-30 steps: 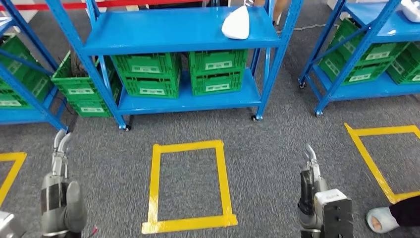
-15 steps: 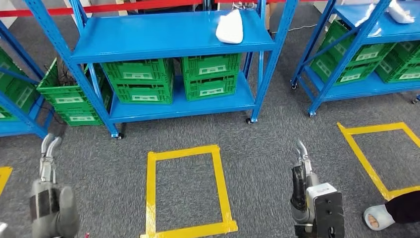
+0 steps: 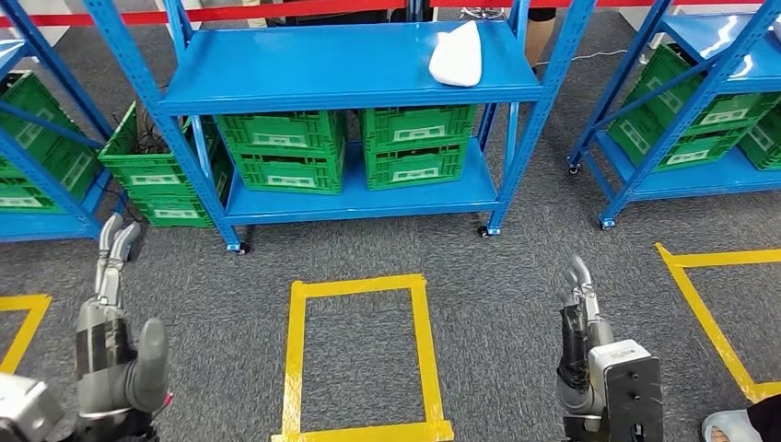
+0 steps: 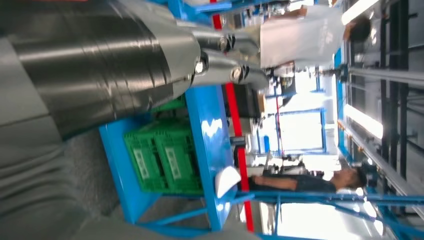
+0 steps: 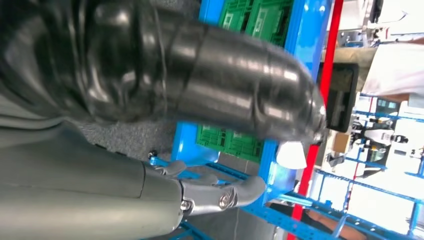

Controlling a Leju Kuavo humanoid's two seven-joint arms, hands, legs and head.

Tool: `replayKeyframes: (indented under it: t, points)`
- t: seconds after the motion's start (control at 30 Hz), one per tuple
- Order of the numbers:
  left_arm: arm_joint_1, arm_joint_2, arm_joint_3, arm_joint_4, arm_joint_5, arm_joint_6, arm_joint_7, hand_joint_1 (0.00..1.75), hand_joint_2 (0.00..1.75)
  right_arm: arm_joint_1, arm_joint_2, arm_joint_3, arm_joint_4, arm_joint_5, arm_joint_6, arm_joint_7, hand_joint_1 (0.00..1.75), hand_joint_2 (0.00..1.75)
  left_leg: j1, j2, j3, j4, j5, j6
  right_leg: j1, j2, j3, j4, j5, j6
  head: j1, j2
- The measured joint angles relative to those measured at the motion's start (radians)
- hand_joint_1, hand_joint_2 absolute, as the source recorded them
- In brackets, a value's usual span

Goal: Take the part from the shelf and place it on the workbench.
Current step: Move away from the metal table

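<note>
My view has swung back since a moment ago, so the blue shelf (image 3: 350,69) sits more centred. The white part (image 3: 457,53) lies on its top level, well ahead of my right hand (image 3: 578,304). Both it and my left hand (image 3: 110,276) hang empty, fingers loosely extended. No workbench visible; the wrist views are blurred.

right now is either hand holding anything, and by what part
Nothing is held. The left hand and right hand hang empty above the floor, while the white part lies untouched on the shelf.
</note>
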Motion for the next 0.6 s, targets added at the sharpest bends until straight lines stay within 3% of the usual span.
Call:
replayKeyframes:
  t: [0.07,0.1,0.2,0.23,0.27,0.3,0.37,0.4,0.47,0.57,0.6]
  points:
    - [-0.001,-0.002,0.003,-0.002,0.001,-0.001,-0.001,0.00,0.00,0.000,0.002,-0.001,0.000,0.000,-0.001,0.000,0.00,0.00,0.001,0.001,-0.005,0.011,-0.010,-0.010,-0.005,0.001,0.009,-0.013,0.004,-0.009,-0.004,0.000]
    - [-0.001,-0.002,0.005,-0.003,0.001,-0.001,-0.002,0.00,0.00,0.000,0.004,-0.001,-0.001,0.000,-0.001,-0.001,0.00,0.00,0.001,0.001,-0.020,0.042,-0.026,-0.015,-0.008,0.001,0.015,-0.020,0.006,-0.013,-0.010,0.000]
    - [-0.001,-0.002,0.009,-0.005,0.001,-0.001,-0.002,0.00,0.00,0.000,0.006,-0.001,-0.001,0.001,-0.001,-0.001,0.00,0.00,0.005,0.001,-0.130,0.231,-0.096,-0.024,-0.010,0.000,0.022,-0.026,0.002,-0.022,-0.031,0.000]
    - [-0.001,-0.002,0.011,-0.005,0.002,-0.001,-0.002,0.00,0.00,0.000,0.007,-0.001,0.000,0.001,-0.001,-0.001,0.00,0.00,0.006,0.001,-0.161,0.275,-0.101,-0.025,-0.009,0.001,0.024,-0.026,-0.001,-0.023,-0.035,0.000]
    - [-0.001,-0.002,0.013,-0.005,0.003,-0.001,-0.002,0.00,0.00,0.000,0.008,-0.001,0.000,0.001,-0.002,-0.001,0.00,0.00,0.006,0.001,-0.174,0.280,-0.086,-0.024,-0.009,0.002,0.028,-0.026,-0.005,-0.023,-0.039,0.000]
    - [-0.001,-0.002,0.014,-0.005,0.004,-0.001,-0.002,0.00,0.00,0.000,0.009,-0.002,0.000,0.001,-0.003,-0.001,0.00,0.00,0.006,0.001,-0.166,0.246,-0.052,-0.021,-0.009,0.003,0.034,-0.026,-0.009,-0.022,-0.043,0.000]
    - [-0.001,-0.003,0.017,-0.005,0.009,-0.002,-0.003,0.00,0.00,0.000,0.010,-0.002,0.000,0.001,-0.005,-0.001,0.00,0.00,0.004,0.001,-0.109,0.112,0.026,-0.013,-0.008,0.004,0.046,-0.026,-0.019,-0.017,-0.050,0.000]
    - [-0.002,-0.003,0.018,-0.005,0.011,-0.003,-0.003,0.00,0.00,0.000,0.011,-0.002,0.000,0.001,-0.006,-0.001,0.00,0.00,0.002,0.001,-0.079,0.052,0.047,-0.009,-0.007,0.005,0.049,-0.024,-0.024,-0.013,-0.053,0.000]
    - [-0.002,-0.003,0.020,-0.007,0.014,-0.005,-0.004,0.00,0.00,-0.001,0.011,-0.002,0.000,0.001,-0.007,-0.001,0.00,0.00,-0.002,0.000,-0.052,0.003,0.049,-0.003,-0.006,0.006,0.049,-0.024,-0.028,-0.003,-0.055,0.000]
    - [-0.002,-0.005,0.021,-0.008,0.018,-0.007,-0.007,0.00,0.00,-0.002,0.011,-0.003,0.000,0.001,-0.008,-0.001,0.00,0.00,0.002,-0.001,-0.042,-0.011,0.051,0.007,-0.006,0.005,0.042,-0.017,-0.036,0.013,-0.054,0.000]
    - [-0.002,-0.006,0.022,-0.008,0.019,-0.008,-0.008,0.00,0.00,-0.003,0.011,-0.003,-0.001,0.001,-0.009,-0.001,0.00,0.00,0.005,0.000,-0.036,-0.016,0.051,0.011,-0.006,0.004,0.030,0.009,-0.049,0.018,-0.049,0.000]
